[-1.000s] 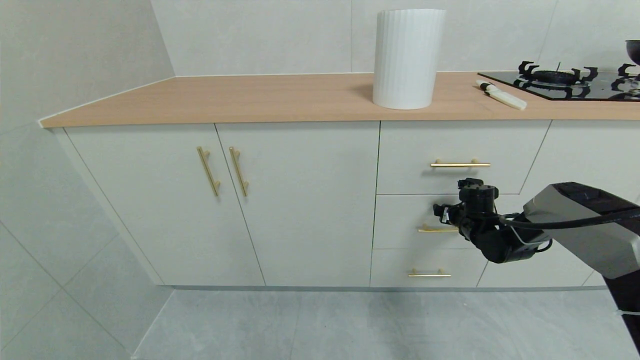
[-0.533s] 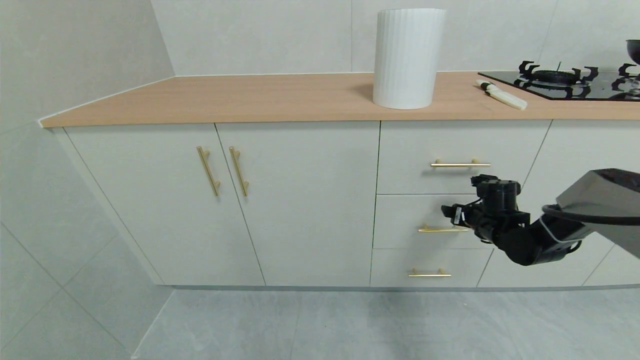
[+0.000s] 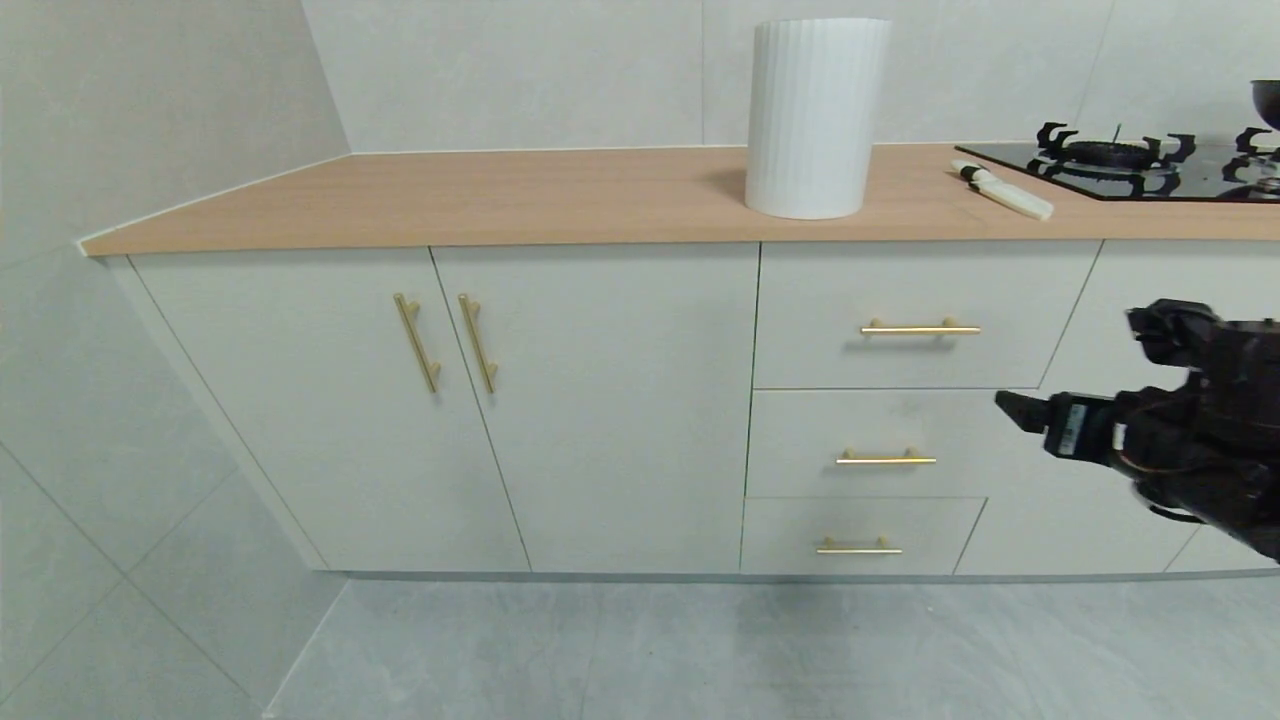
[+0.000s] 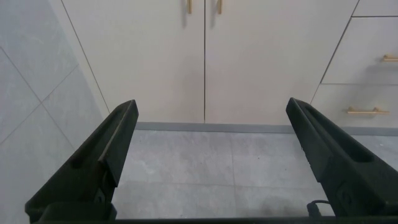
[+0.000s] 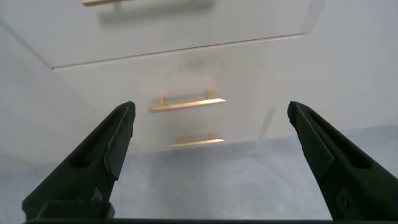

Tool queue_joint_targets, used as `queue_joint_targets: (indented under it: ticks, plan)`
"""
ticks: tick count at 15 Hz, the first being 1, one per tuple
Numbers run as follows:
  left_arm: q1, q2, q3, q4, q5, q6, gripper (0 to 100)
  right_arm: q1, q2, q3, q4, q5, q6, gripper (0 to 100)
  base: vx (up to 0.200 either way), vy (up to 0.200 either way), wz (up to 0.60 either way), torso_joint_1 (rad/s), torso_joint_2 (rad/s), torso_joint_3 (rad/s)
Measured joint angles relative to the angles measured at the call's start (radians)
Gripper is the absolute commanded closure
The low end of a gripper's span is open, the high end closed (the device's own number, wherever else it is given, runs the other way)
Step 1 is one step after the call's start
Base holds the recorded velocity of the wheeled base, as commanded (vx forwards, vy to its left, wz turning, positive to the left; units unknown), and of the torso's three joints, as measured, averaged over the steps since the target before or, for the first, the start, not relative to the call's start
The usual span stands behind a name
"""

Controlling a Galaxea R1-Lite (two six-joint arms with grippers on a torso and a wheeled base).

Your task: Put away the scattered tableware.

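A cream-handled utensil (image 3: pixel 1003 188) lies on the wooden countertop (image 3: pixel 500 195), between a tall white ribbed container (image 3: pixel 815 115) and the black hob (image 3: pixel 1130 165). My right gripper (image 3: pixel 1068 362) hangs open and empty in front of the drawer stack, off to the right of the middle drawer handle (image 3: pixel 886 459) and apart from it. In the right wrist view the right gripper (image 5: pixel 211 112) has its fingers spread wide, facing the middle drawer handle (image 5: pixel 186 104) and the bottom one (image 5: pixel 198 142). My left gripper (image 4: pixel 211 112) is open low over the floor, facing the cabinet doors.
Three shut drawers stack below the counter, with the top handle (image 3: pixel 920 327) and bottom handle (image 3: pixel 858 547). Two shut cabinet doors with vertical gold handles (image 3: pixel 445 342) stand to the left. A tiled wall closes the left side. Grey floor (image 3: pixel 700 650) lies open in front.
My right arm has drawn back from the middle drawer handle, moving right and toward me. The drawer stays shut. Nothing on the counter has moved.
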Motion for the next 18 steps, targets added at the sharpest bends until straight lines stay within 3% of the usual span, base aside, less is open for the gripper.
queue_joint_targets:
  ticks: [4,6,9,13,18]
  plan:
    - [0.000,0.000,0.000,0.000,0.000,0.000,0,0.000,-0.383,0.200,0.030,-0.056,-0.149,0,0.000,0.000,0.00,0.000,0.00,0.000]
    - [0.000,0.000,0.000,0.000,0.000,0.000,0,0.000,-0.589,0.248,0.120,-0.099,-0.206,0,0.000,0.000,0.00,0.000,0.00,0.000]
    - [0.000,0.000,0.000,0.000,0.000,0.000,0,-0.021,-0.882,0.272,0.353,-0.126,-0.242,0,0.000,0.000,0.00,0.000,0.00,0.000]
    - [0.000,0.000,0.000,0.000,0.000,0.001,0,-0.118,-1.226,0.284,0.596,-0.125,-0.267,0,0.000,0.000,0.00,0.000,0.00,0.000]
    - [0.000,0.000,0.000,0.000,0.000,0.000,0,-0.164,-1.506,0.315,0.727,-0.033,-0.271,0,0.000,0.000,0.00,0.000,0.00,0.000]
